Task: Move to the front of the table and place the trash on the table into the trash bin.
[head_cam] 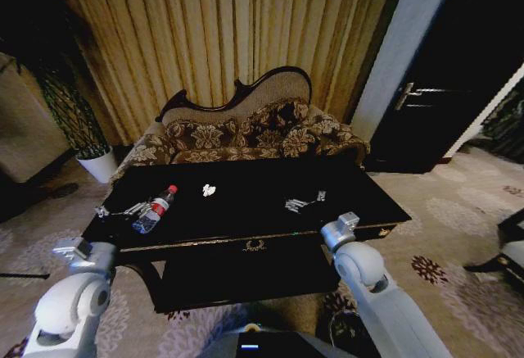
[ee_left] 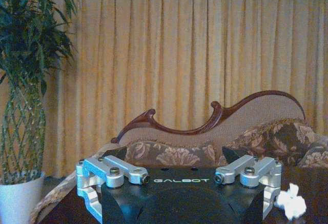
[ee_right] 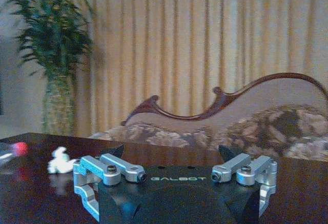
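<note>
Your robot stands at the front of the dark tabletop [head_cam: 246, 210]. The bottle [head_cam: 155, 209] lies on its left part, and one white scrap [head_cam: 210, 189] lies near it toward the middle. The left claw [ee_left: 179, 180] and the right claw [ee_right: 174, 175] both hover over the near edge, fingers spread, holding nothing.

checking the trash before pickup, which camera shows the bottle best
The head view: the clear bottle with its red cap lies whole on the table, near the left gripper. The right wrist view catches just a blurred red cap at its edge. The left wrist view gives the white scrap instead.
</note>
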Controlling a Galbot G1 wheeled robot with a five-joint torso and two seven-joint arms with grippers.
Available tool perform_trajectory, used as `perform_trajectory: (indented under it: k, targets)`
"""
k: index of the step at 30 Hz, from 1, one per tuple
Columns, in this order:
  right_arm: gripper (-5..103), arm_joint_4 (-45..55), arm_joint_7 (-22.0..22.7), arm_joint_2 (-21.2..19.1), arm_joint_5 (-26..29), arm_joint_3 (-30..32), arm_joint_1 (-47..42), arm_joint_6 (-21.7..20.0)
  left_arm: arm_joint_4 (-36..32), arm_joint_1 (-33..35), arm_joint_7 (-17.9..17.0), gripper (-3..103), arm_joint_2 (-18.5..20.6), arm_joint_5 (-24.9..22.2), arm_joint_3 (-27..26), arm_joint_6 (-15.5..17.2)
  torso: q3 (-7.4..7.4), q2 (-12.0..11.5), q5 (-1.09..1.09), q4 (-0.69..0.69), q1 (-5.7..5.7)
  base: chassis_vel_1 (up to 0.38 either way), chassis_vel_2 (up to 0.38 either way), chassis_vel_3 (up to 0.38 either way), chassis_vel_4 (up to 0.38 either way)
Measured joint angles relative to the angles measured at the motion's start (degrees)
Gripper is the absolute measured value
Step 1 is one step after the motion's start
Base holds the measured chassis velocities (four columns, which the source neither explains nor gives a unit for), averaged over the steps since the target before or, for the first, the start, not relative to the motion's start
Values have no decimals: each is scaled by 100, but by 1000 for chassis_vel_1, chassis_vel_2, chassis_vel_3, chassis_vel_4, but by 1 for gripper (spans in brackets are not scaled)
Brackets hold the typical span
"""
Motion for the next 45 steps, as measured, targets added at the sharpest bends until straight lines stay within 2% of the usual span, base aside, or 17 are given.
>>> perform_trajectory:
  k: [4, 7, 15, 21, 28, 35, 45]
  targets:
    - [100, -35, 1, -13, 42, -296, 120, 22, -33, 119, 37, 100, -72, 206, 41, -240, 1, -1, 0, -3, 1, 0, 0, 0, 0]
    - [100, -120, 1, 9, 13, -515, 201, 27, -129, 248, 37, 100, -155, 215, -99, -281, 3, -3, 2, -2, 6, 0, 0, 0, 0]
    - [100, -244, 2, -43, 147, -1027, 918, -257, -208, 461, -46, 100, -328, 118, -550, -359, 2, -2, 1, 0, 4, 0, 0, 0, 0]
    - [100, -559, 2, -42, 218, -1470, 1562, -285, -272, 338, -42, 100, -379, 133, -543, -368, 3, -3, 0, -2, 5, 0, 0, 0, 0]
    - [100, -1096, 2, -46, 529, -2051, 2442, -419, -379, 292, -43, 100, -652, 339, -491, -285, 3, -3, 0, -1, 4, 0, 0, 0, 0]
    - [100, -1711, 2, 234, 714, -2836, 3133, -446, -471, 318, -60, 100, -806, 534, -464, -228, 3, -3, 0, 0, 5, 0, 0, 0, 0]
    - [100, -2223, 2, 523, 715, -3401, 3534, -446, -604, 435, -121, 100, -755, 540, -543, -189, 2, -2, 0, -2, 5, 0, 0, 0, 0]
